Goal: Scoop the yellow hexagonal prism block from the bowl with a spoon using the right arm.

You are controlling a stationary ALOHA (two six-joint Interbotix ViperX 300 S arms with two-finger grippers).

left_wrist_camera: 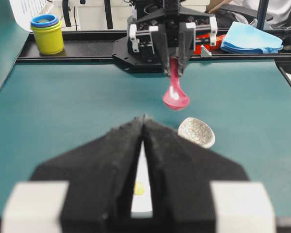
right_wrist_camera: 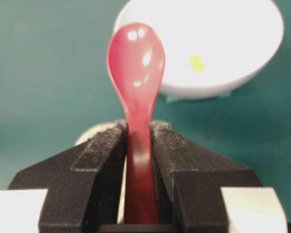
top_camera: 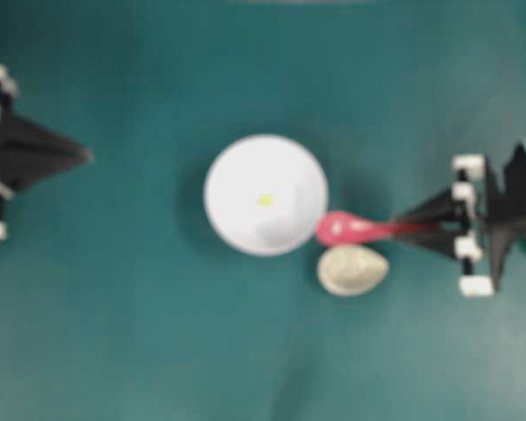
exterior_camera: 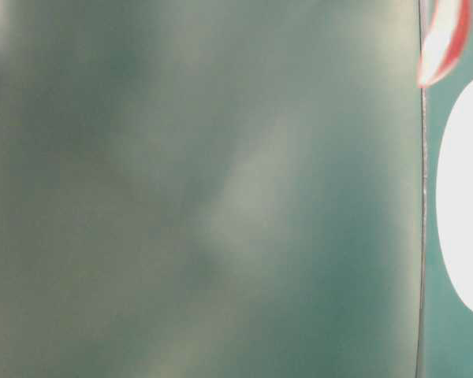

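In the right wrist view, nearest the lens, the right gripper [right_wrist_camera: 138, 145] is clamping its two black foam-faced fingers [right_wrist_camera: 99, 160] on the straight handle of one glossy pink-red spoon [right_wrist_camera: 136, 68], whose oval scoop is pointing toward twelve o'clock and catching highlights. Beyond the scoop, at one o'clock, one round white bowl [right_wrist_camera: 233, 58] is sitting on the teal table [right_wrist_camera: 39, 73], and one tiny yellow hexagonal prism block [right_wrist_camera: 197, 63] is lying inside it, on the smooth inner floor. Overhead, the block [top_camera: 265, 200] is resting near the bowl's centre, and the spoon's scoop [top_camera: 337, 230] is hovering just beside the bowl's rim [top_camera: 219, 167] at about four o'clock, apart from the block. One speckled, crackle-glazed egg-shaped spoon rest [top_camera: 351, 269] is sitting just below the scoop, near the bowl. In the left wrist view, the left gripper [left_wrist_camera: 143, 126] is showing its two black foam fingers meeting at the tips, with nothing between them; past it, at the table's far edge, one stack of yellow and blue cups [left_wrist_camera: 46, 33] is standing at eleven o'clock and one blue cloth [left_wrist_camera: 250, 38] is lying at one o'clock. The table-level view is too blurred to read.
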